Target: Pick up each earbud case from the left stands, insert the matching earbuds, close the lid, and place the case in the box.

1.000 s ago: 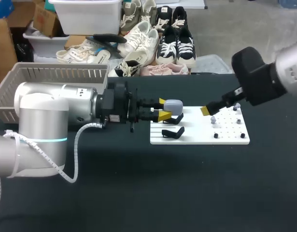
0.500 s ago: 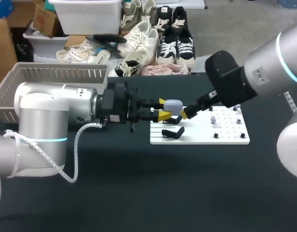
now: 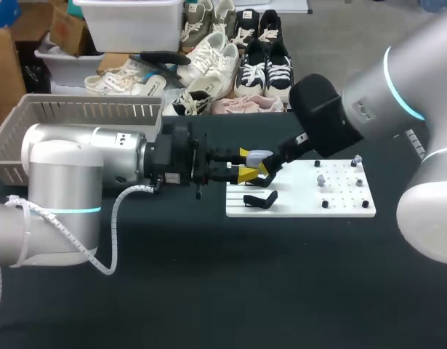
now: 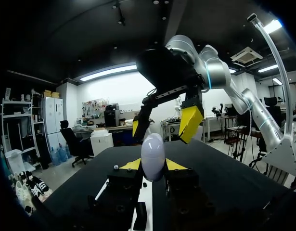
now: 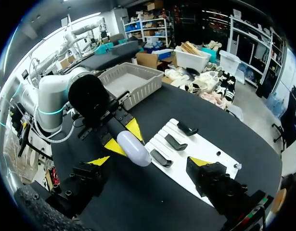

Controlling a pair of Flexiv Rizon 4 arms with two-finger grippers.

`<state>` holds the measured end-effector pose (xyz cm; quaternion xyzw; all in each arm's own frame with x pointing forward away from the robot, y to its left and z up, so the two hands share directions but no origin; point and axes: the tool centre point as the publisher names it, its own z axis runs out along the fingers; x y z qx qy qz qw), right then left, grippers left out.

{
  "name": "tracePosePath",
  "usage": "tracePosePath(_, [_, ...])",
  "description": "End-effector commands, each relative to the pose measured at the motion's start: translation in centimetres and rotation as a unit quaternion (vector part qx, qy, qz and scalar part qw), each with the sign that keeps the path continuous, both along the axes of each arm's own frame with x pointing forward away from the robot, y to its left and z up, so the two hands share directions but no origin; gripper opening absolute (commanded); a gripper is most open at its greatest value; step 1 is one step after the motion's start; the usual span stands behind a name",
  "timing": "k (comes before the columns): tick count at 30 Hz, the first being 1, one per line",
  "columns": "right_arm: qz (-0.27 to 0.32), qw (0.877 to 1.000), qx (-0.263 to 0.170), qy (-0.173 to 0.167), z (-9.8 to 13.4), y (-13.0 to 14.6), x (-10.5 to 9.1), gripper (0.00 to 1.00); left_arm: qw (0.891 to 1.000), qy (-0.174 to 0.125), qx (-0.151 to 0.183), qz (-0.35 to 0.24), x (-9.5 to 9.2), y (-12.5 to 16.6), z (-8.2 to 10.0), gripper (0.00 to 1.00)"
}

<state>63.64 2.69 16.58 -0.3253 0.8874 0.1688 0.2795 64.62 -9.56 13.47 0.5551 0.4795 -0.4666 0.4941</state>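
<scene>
Grips earbud case (image 4: 152,153) between left pincer (image 4: 152,165) fingers, long axis running straight ahead toward right pincer (image 4: 164,126). Holds right pincer spread wide at case's far end, a finger on either side.

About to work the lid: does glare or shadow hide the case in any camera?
Head view: even light, but the right gripper partly covers the case held in the left gripper. Left wrist view: the right gripper's body is backlit and dark; the case is well lit. Right wrist view: case pale against the dark table, unshadowed.
</scene>
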Motion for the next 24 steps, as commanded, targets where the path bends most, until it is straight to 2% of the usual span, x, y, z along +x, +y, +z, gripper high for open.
tracePosePath(1, [-0.024, 0.999, -0.023, -0.014, -0.16, 0.35, 0.34, 1.00, 1.000, -0.001, -0.002, 0.000, 0.03, 0.00, -0.07, 0.00])
tracePosePath(24, [-0.033, 0.999, -0.035, -0.006, -0.93, 0.07, 1.17, 1.00, 1.000, -0.001, -0.002, 0.000, 0.03, 0.00, -0.07, 0.00])
